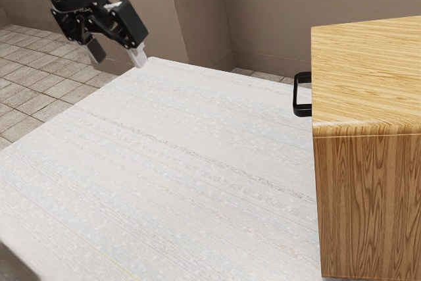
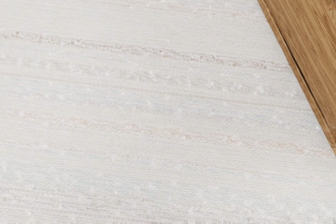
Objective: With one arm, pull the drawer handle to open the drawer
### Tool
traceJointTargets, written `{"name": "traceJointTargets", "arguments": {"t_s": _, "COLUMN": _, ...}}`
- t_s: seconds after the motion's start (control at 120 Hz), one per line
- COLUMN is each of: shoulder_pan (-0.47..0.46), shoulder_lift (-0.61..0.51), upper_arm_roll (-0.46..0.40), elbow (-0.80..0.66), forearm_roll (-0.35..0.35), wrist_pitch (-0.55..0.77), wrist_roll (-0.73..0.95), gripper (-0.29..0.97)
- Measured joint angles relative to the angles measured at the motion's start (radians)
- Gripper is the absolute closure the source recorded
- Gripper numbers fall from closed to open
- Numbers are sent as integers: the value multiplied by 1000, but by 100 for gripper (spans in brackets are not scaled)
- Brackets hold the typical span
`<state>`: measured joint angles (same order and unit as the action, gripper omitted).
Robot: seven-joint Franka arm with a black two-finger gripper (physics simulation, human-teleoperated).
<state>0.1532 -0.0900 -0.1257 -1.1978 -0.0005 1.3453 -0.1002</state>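
Beige walls and a tiled floor (image 1: pixel 39 90) surround a pale, cloth-textured worktop (image 1: pixel 171 176). A wooden cabinet (image 1: pixel 368 162) stands at the exterior view's right. Its black loop handle (image 1: pixel 301 95) sticks out toward the exterior view's left, with the bar running along the cabinet's front edge. The end effector (image 1: pixel 118 54) hangs above the worktop's far corner, well apart from the handle, fingers spread and grasping nothing. The wrist view shows worktop and a cabinet corner (image 2: pixel 307 30).
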Motion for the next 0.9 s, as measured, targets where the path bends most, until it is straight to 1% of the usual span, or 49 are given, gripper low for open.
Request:
{"name": "traceJointTargets", "arguments": {"t_s": 0.05, "shoulder_pan": -11, "shoulder_lift": 5, "upper_arm_roll": -7, "elbow": -1, "forearm_roll": -6, "wrist_pitch": -4, "wrist_roll": -6, "gripper": 0}}
{"name": "traceJointTargets", "arguments": {"t_s": 0.183, "shoulder_pan": -5, "shoulder_lift": 11, "upper_arm_roll": -21, "elbow": -2, "forearm_roll": -7, "wrist_pitch": -16, "wrist_roll": -20, "gripper": 0}}
{"name": "traceJointTargets", "arguments": {"t_s": 0.25, "shoulder_pan": -2, "shoulder_lift": -9, "upper_arm_roll": -16, "elbow": 2, "forearm_roll": -6, "wrist_pitch": -28, "wrist_roll": -26, "gripper": 0}}
{"name": "traceJointTargets", "arguments": {"t_s": 0.325, "shoulder_pan": 1, "shoulder_lift": -18, "upper_arm_roll": -16, "elbow": 4, "forearm_roll": 12, "wrist_pitch": -35, "wrist_roll": -20, "gripper": 0}}
{"name": "traceJointTargets", "arguments": {"t_s": 0.467, "shoulder_pan": 5, "shoulder_lift": -20, "upper_arm_roll": -27, "elbow": -2, "forearm_roll": 8, "wrist_pitch": -45, "wrist_roll": -6, "gripper": 0}}
{"name": "traceJointTargets", "arguments": {"t_s": 0.525, "shoulder_pan": 8, "shoulder_lift": -21, "upper_arm_roll": -54, "elbow": -2, "forearm_roll": 13, "wrist_pitch": -46, "wrist_roll": -2, "gripper": 0}}
{"name": "traceJointTargets", "arguments": {"t_s": 0.558, "shoulder_pan": 13, "shoulder_lift": -20, "upper_arm_roll": -86, "elbow": -2, "forearm_roll": 27, "wrist_pitch": -46, "wrist_roll": 0, "gripper": 0}}
{"name": "traceJointTargets", "arguments": {"t_s": 0.658, "shoulder_pan": -8, "shoulder_lift": -12, "upper_arm_roll": -150, "elbow": -2, "forearm_roll": 52, "wrist_pitch": -41, "wrist_roll": 1, "gripper": 0}}
{"name": "traceJointTargets", "arguments": {"t_s": 0.717, "shoulder_pan": -11, "shoulder_lift": -6, "upper_arm_roll": -162, "elbow": -2, "forearm_roll": 32, "wrist_pitch": -34, "wrist_roll": -6, "gripper": 0}}
{"name": "traceJointTargets", "arguments": {"t_s": 0.9, "shoulder_pan": 7, "shoulder_lift": 11, "upper_arm_roll": -184, "elbow": -24, "forearm_roll": -87, "wrist_pitch": 31, "wrist_roll": -26, "gripper": 0}}
